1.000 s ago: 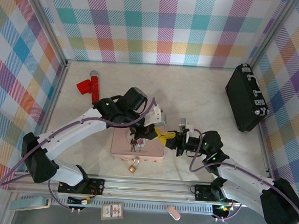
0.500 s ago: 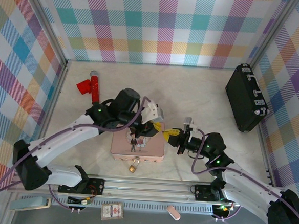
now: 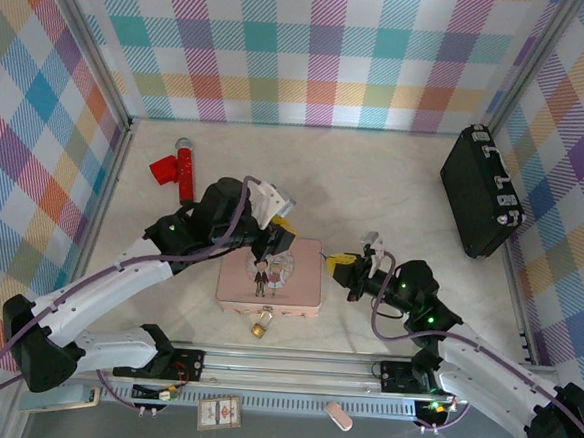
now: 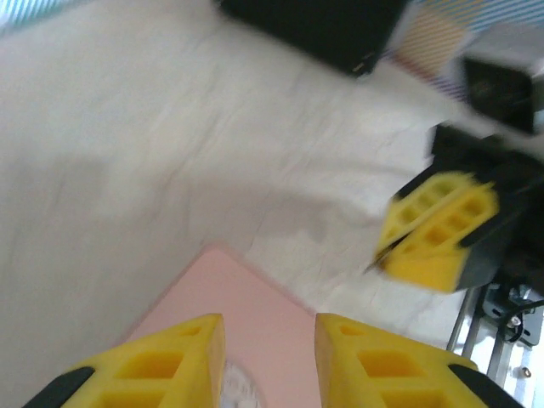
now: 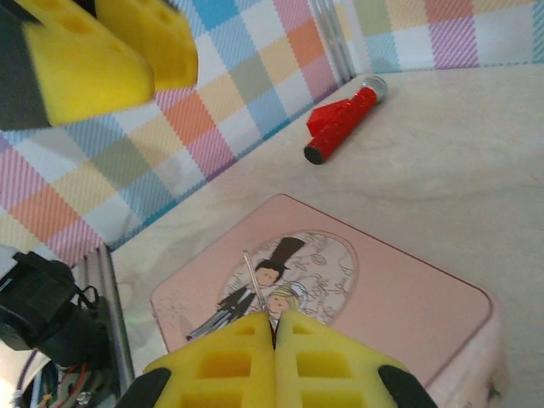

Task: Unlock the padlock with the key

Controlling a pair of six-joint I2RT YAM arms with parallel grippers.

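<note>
Holding the key: the right end effector (image 5: 274, 333) has its pads pressed together on the key (image 5: 256, 285), and the thin blade pokes out past the tips. It hangs just off the right side of the pink box (image 3: 302, 288).
Padlock: the padlock (image 3: 260, 326) sits on the surface (image 3: 395, 186) at the near edge of the pink box, against or just beside its front wall. Whether it hangs from a hasp I cannot tell.
Left end effector: the left end effector (image 4: 268, 344) has its fingers apart with nothing between them, above the far edge of the pink box's lid.
Step in hand: by my reading, the key is gripped and being brought to the lock. Insertion has not begun, and the key and padlock are on different sides of the pink box.
Next move calls for: carrying the blade round to the near side of the pink box and lining it up with the keyway, which is too small to make out. The padlock body probably needs steadying by the free end effector so that it does not slide when pushed.
</note>
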